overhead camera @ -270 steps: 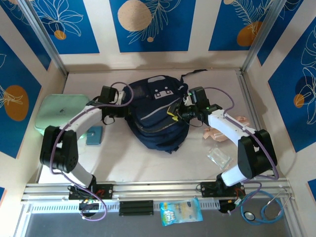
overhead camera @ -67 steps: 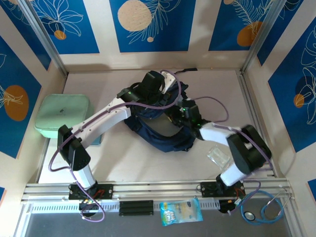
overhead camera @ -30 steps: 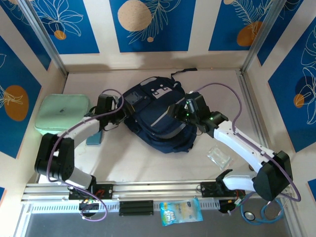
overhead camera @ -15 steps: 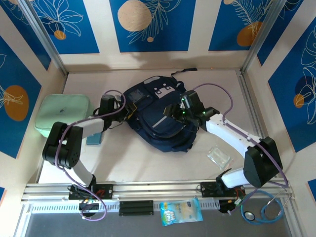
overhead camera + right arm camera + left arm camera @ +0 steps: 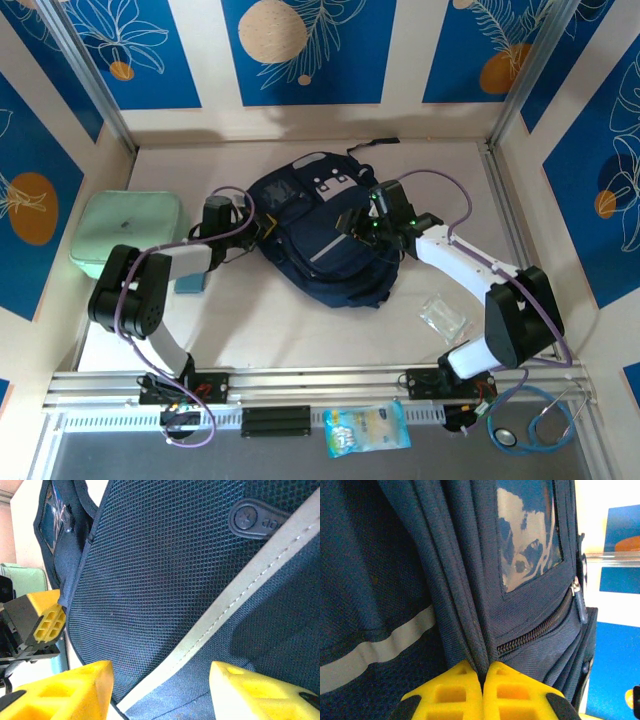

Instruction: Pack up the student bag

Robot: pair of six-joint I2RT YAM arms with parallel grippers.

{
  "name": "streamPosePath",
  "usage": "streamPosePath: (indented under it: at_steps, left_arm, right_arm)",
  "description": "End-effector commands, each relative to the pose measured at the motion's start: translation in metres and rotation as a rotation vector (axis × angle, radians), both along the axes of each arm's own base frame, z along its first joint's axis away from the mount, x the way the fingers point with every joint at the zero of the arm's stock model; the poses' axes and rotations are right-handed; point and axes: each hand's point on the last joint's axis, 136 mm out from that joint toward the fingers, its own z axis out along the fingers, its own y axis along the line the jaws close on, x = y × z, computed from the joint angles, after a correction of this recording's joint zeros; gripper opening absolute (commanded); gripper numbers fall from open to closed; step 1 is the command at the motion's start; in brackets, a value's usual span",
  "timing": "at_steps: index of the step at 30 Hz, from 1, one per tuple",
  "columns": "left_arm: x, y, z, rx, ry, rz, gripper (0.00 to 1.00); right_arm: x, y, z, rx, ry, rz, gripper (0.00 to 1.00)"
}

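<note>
The student bag [image 5: 318, 238], a dark navy backpack with a grey-white patch, lies flat in the middle of the table. My left gripper [image 5: 262, 227] is at its left edge. In the left wrist view the yellow fingers [image 5: 460, 692] are pinched together on a fold of the bag's fabric [image 5: 465, 605] beside a zipper. My right gripper [image 5: 356, 224] sits over the bag's right side. Its yellow fingers [image 5: 70, 692] stand apart, with the mesh panel and a light stripe [image 5: 220, 615] between them. The left gripper [image 5: 42, 621] also appears at the far edge of the right wrist view.
A mint green case [image 5: 125, 232] lies at the far left, with a small teal item [image 5: 190, 276] beside the left arm. A clear plastic packet [image 5: 443, 318] rests right of the bag. A snack packet [image 5: 367, 428] and a stethoscope [image 5: 535, 425] lie by the front rail.
The left gripper has shut on a fold at the bag's left edge. The right gripper has shifted slightly over the bag's right side and its jaws have widened.
</note>
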Motion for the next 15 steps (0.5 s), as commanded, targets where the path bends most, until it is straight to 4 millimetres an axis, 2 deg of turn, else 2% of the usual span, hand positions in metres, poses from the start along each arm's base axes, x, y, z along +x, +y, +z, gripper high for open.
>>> streamPosePath:
  at_steps: [1,5,9,12,15]
  left_arm:
    - [-0.001,-0.001,0.01,-0.005,-0.047,-0.015,0.0]
    - [-0.008,0.004,0.017,0.016,-0.054,-0.006,0.0]
    - [-0.017,0.008,0.023,0.04,-0.053,-0.003,0.0]
    - [-0.022,0.01,0.024,0.044,-0.052,-0.002,0.0]
    - [-0.024,0.012,0.024,0.047,-0.051,0.0,0.0]
  right_arm:
    - [0.0,-0.003,-0.017,-0.013,0.053,-0.006,0.53]
    - [0.007,-0.01,-0.022,-0.056,0.064,-0.019,0.51]
    - [0.009,-0.025,-0.01,-0.115,0.036,-0.058,0.5]
    - [-0.001,-0.045,-0.004,-0.157,0.024,-0.131,0.51]
    - [-0.017,-0.064,-0.011,-0.182,0.059,-0.202,0.53]
